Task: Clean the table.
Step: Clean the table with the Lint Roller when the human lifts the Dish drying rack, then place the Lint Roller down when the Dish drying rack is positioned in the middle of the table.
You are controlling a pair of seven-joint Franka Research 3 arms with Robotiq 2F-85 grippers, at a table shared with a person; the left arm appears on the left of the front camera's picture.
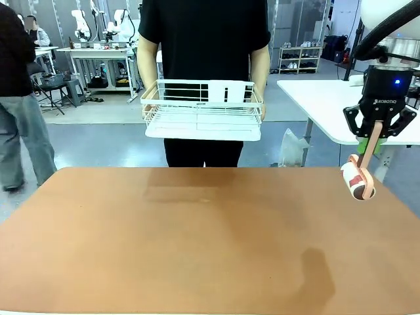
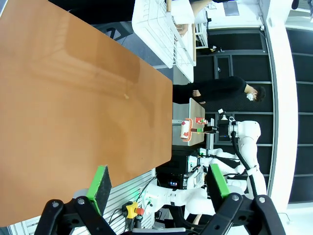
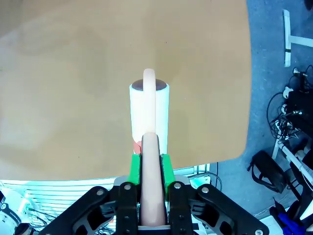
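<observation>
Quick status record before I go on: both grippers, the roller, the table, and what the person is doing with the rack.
left gripper: open, nothing between its fingers
right gripper: shut on the lint roller's pinkish handle
lint roller: hangs below the right gripper near the table's far right corner, seemingly raised off the top
table: reddish-brown top, roller not yet on it
wire rack: white, held level at both ends, beyond the far edge, above the top
person: stands at the far side, holding the wire rack
</observation>
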